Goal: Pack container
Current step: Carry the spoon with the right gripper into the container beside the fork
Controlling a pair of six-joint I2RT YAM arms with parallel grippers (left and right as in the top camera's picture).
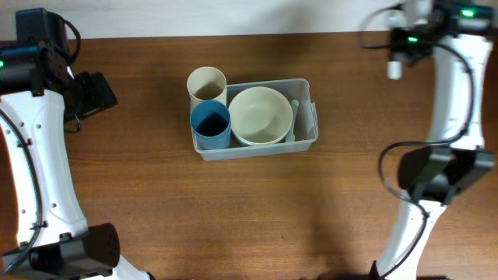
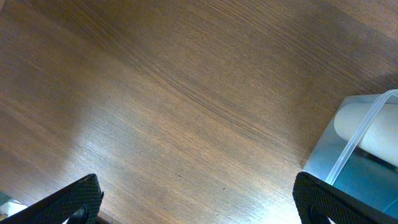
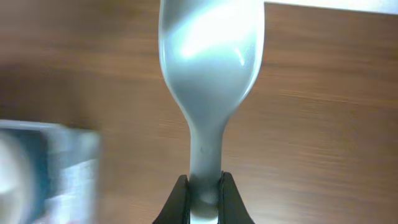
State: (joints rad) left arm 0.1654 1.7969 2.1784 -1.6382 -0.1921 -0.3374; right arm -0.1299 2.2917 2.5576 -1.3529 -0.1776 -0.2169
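Right pincer (image 3: 204, 186) clamps a glossy pale spoon (image 3: 208, 74); left pincer (image 2: 202, 202) gapes over wood-grained table (image 2: 186, 93).

Probably a lab: robot arms (image 1: 35, 171) at wooden table (image 1: 249, 210)

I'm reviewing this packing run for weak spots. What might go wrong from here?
The right tool pinches the spoon only near its middle, so it may swing or slip. The container is crowded by the bowl and blue cup, so the spoon may catch its rim.
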